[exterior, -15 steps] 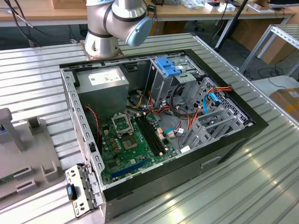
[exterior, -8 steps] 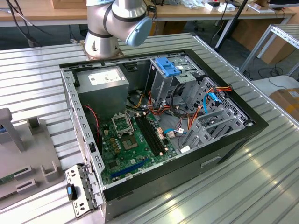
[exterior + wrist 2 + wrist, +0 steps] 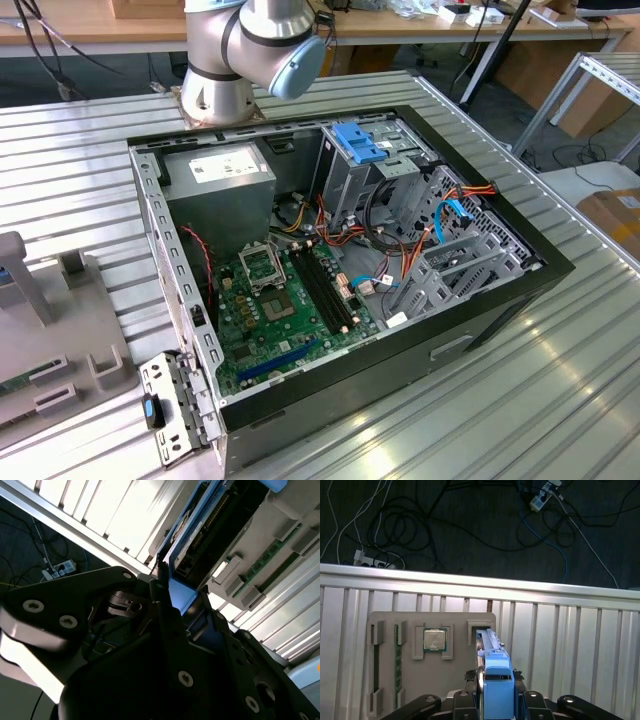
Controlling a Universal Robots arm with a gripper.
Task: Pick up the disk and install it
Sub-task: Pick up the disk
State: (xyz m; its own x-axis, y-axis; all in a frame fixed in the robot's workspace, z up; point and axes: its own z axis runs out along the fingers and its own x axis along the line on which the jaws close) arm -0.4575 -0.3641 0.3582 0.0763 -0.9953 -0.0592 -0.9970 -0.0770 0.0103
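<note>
Nearest the lens in the first wrist view: black gripper (image 3: 498,696), clamped on the blue carrier end of the disk (image 3: 492,647), no gap visible on either side. Grips it on edge, thin side up. Runs long axis straight away from the gripper, along the approach line, far end seated in a slot of the grey holder tray (image 3: 420,622). Sits just beside a square processor chip (image 3: 434,640) in the neighbouring pocket, well apart from a green memory stick (image 3: 397,665) at the tray's other side. Rests on the ribbed metal tabletop (image 3: 570,645), near its edge, dark floor and cables (image 3: 420,525) beyond. Looks not yet lifted clear, judging by the slot contact.

Shows the same pinch in the second wrist view: blue carrier between dark fingers (image 3: 160,605), disk body stretching away.

Places the open computer case (image 3: 480,330) mid-tabletop in the exterior view, drive cage (image 3: 355,140) with blue top inside it, holder tray at the exterior view's left edge, well apart from the cage. Counts as grasp stage; install not done.
</note>
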